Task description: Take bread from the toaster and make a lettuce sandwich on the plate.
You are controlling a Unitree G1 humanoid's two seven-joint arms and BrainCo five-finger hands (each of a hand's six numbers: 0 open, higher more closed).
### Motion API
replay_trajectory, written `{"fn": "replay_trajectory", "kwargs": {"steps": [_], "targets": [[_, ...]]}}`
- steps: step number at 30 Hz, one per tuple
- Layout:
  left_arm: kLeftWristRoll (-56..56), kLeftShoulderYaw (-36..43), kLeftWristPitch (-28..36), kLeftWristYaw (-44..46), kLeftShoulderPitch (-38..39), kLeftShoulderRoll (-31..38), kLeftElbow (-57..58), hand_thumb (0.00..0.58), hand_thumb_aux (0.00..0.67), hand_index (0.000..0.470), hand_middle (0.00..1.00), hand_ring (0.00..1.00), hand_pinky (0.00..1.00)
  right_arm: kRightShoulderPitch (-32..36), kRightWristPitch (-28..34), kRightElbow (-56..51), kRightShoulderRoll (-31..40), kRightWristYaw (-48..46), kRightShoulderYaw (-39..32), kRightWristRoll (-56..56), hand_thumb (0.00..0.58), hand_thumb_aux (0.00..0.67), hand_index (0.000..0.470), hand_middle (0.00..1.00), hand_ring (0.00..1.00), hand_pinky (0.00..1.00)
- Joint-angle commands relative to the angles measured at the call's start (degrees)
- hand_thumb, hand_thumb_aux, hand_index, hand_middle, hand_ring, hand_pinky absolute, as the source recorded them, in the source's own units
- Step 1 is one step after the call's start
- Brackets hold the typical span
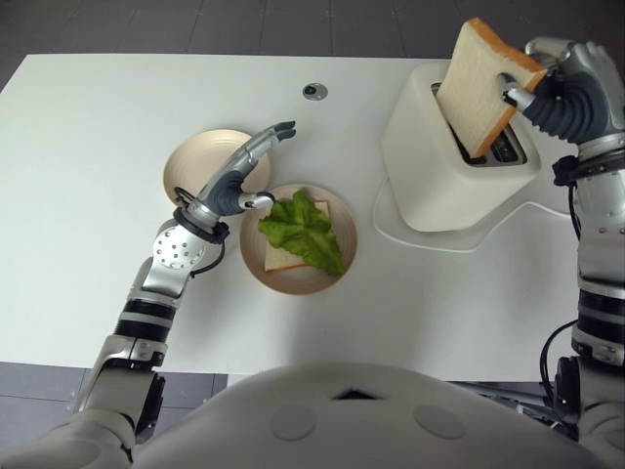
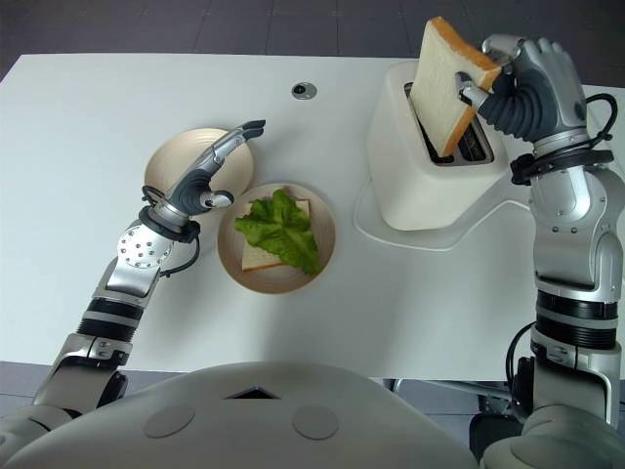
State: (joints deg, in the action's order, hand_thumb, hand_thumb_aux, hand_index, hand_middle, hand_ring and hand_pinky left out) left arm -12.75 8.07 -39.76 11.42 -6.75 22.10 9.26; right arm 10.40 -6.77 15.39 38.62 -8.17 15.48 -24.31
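Observation:
A white toaster (image 1: 439,166) stands at the back right of the table. My right hand (image 1: 559,90) is shut on a slice of bread (image 1: 480,86), held tilted above the toaster's slot with its lower corner still at the slot. Near the table's middle a tan plate (image 1: 332,269) holds a bread slice (image 1: 283,256) with a green lettuce leaf (image 1: 305,230) on top. My left hand (image 1: 239,174) hovers open just left of that plate, fingers stretched over an empty bowl (image 1: 190,161).
The toaster rests on the table, and its white cord curves toward the right. A small round metal fitting (image 1: 314,91) sits in the tabletop at the back. The table's front edge runs just before my arms.

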Motion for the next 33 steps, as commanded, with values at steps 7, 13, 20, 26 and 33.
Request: {"fn": "replay_trajectory", "kwargs": {"steps": [7,13,20,26,33], "targets": [[7.3,-1.5,-3.4,0.9,-1.2,-1.8,1.7,0.000,0.000,0.000,0.00,0.00,0.00,2.5,0.7,7.2,-7.0,-2.5,-2.4,15.1,0.580,0.670,0.470,1.00,1.00,1.00],[34.9,-2.6,-2.9,12.3,0.5,-3.0,-5.0,0.000,0.000,0.000,0.00,0.00,0.00,-2.1,5.1,10.6,-14.0,-9.4,-11.5,27.3,0.580,0.670,0.470,1.00,1.00,1.00],[62.2,-9.0,7.9,24.3,3.4,-3.6,-15.8,0.000,0.000,0.000,0.00,0.00,0.00,-8.3,8.8,1.2,-21.8,-16.5,-23.1,34.1,0.580,0.670,0.470,1.00,1.00,1.00],[54.7,-7.2,8.2,38.5,8.0,-2.3,-15.9,0.000,0.000,0.000,0.00,0.00,0.00,-9.1,9.6,-6.1,-24.8,-19.6,-26.3,35.5,0.580,0.670,0.470,1.00,1.00,1.00],[34.7,-3.1,0.4,43.9,8.2,-1.3,-5.0,0.000,0.000,0.000,0.00,0.00,0.00,-6.8,6.5,-18.7,-27.3,-20.4,-28.6,32.0,0.580,0.670,0.470,1.00,1.00,1.00]]}}
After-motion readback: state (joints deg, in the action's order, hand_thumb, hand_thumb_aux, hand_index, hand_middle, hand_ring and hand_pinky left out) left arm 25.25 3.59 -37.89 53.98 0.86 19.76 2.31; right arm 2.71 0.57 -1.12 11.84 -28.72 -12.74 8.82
